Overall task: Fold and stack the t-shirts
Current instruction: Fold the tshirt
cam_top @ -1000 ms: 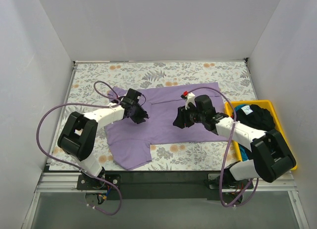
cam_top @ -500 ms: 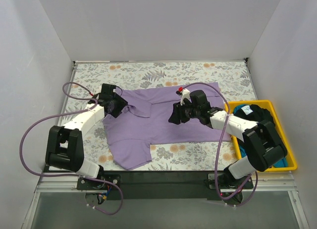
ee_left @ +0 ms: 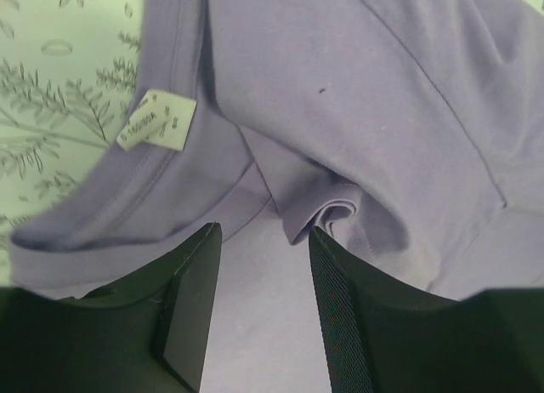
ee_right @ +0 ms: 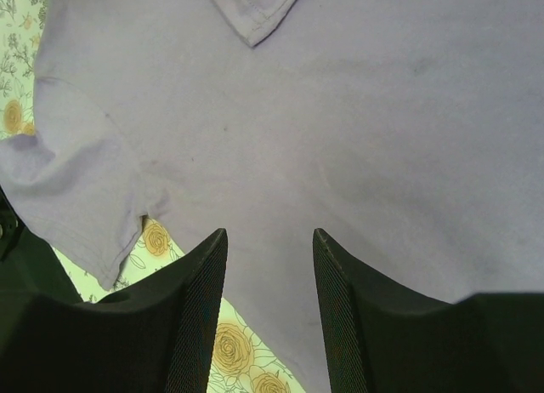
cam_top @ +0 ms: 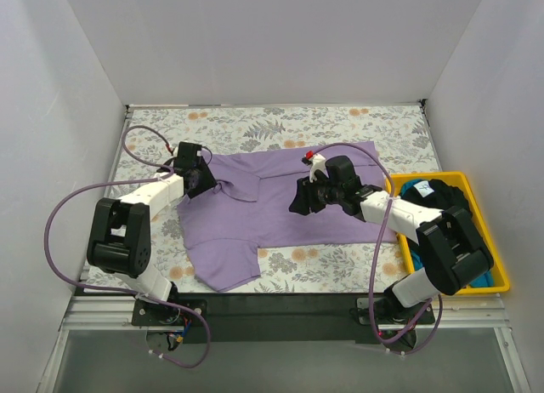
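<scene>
The lavender t-shirt (cam_top: 280, 210) lies spread on the floral table, collar to the left and one sleeve at the near left. My left gripper (cam_top: 201, 182) is open and empty, low over the collar; in its wrist view the jaws (ee_left: 263, 240) frame a small fabric fold (ee_left: 333, 210) beside the white neck tag (ee_left: 157, 121). My right gripper (cam_top: 303, 199) is open and empty above the shirt's middle; in its wrist view (ee_right: 270, 240) the shirt (ee_right: 357, 112) and a sleeve (ee_right: 76, 189) show. A blue t-shirt (cam_top: 416, 189) and a black t-shirt (cam_top: 448, 202) lie bunched in the tray.
A yellow plastic tray (cam_top: 503, 278) stands at the right edge of the table. White walls close in the table on three sides. Purple cables loop from both arms over the left side (cam_top: 72, 206) and the shirt's far part (cam_top: 357, 150).
My left gripper has moved left from the shirt's chest area to the collar. My right gripper has barely moved. The shirt lies much as before.
</scene>
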Controlling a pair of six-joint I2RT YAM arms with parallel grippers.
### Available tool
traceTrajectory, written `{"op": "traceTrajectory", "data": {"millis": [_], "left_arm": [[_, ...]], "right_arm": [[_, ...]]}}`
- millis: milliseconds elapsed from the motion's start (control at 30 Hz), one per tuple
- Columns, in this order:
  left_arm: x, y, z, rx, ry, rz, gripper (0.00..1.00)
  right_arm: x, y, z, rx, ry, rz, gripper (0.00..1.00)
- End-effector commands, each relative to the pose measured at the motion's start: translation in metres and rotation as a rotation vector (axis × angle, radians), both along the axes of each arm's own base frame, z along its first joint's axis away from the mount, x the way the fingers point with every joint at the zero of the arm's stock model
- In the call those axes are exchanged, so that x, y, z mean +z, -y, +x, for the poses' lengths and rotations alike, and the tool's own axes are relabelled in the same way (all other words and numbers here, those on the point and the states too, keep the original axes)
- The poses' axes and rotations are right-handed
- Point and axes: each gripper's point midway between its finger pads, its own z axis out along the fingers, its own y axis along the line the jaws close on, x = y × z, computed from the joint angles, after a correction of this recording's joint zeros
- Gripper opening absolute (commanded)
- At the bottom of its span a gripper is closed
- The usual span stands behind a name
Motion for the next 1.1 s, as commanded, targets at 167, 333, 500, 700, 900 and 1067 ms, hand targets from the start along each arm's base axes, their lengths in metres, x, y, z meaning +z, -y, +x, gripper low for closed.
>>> {"op": "traceTrajectory", "data": {"millis": [167,333,500,700,900,1067], "left_arm": [[0.017,0.007,0.023,-0.329,0.106,0.151,0.44],[0.013,0.015,0.025,-0.414,0.106,0.157,0.44],[0.005,0.026,0.026,-0.487,0.097,0.141,0.44],[0.002,0.031,0.029,-0.516,0.093,0.141,0.38],[0.000,0.037,0.023,-0.542,0.075,0.144,0.08],[0.021,0.034,0.016,-0.511,0.078,0.180,0.00]], "right_arm": [[0.011,-0.005,-0.003,0.032,0.034,0.037,0.52],[0.011,-0.005,-0.003,0.033,0.030,0.036,0.51],[0.011,-0.006,-0.004,0.038,0.025,0.038,0.52],[0.009,-0.004,-0.005,0.035,0.023,0.032,0.51],[0.009,-0.004,-0.005,0.035,0.023,0.032,0.52],[0.012,-0.002,-0.004,0.031,0.038,0.028,0.51]]}}
